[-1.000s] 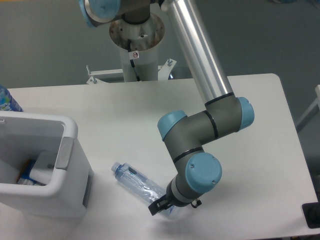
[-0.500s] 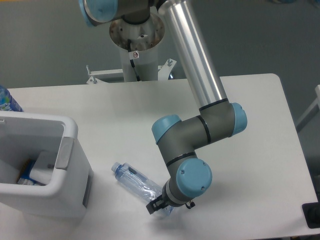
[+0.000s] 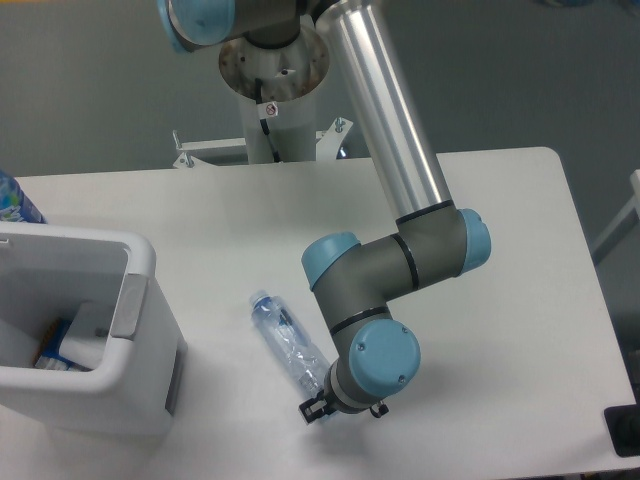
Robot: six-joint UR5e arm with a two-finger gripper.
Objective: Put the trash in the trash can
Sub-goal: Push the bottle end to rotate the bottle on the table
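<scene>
The trash in view is a clear, crinkled plastic bottle (image 3: pixel 287 343) with a pale blue cap, lying slanted at the table's front middle, cap toward the upper left. My gripper (image 3: pixel 314 407) points down at the bottle's bottom end and is still mostly open; the wrist hides most of the fingers. The trash can (image 3: pixel 138 262), a large white boxy bin with a grey tab (image 3: pixel 127 305) on its right rim, stands at the left edge, about a hand's width left of the bottle. Blue and white items (image 3: pixel 62 344) lie inside it.
The arm's base pedestal (image 3: pixel 274 95) rises behind the table's far edge. A blue-labelled bottle (image 3: pixel 12 200) pokes in at the far left behind the bin. A black object (image 3: pixel 624 430) sits past the table's right front corner.
The gripper has shifted slightly left and the bottle has swung with it: its cap end moved right and away from the front edge, so the bottle now lies steeper.
</scene>
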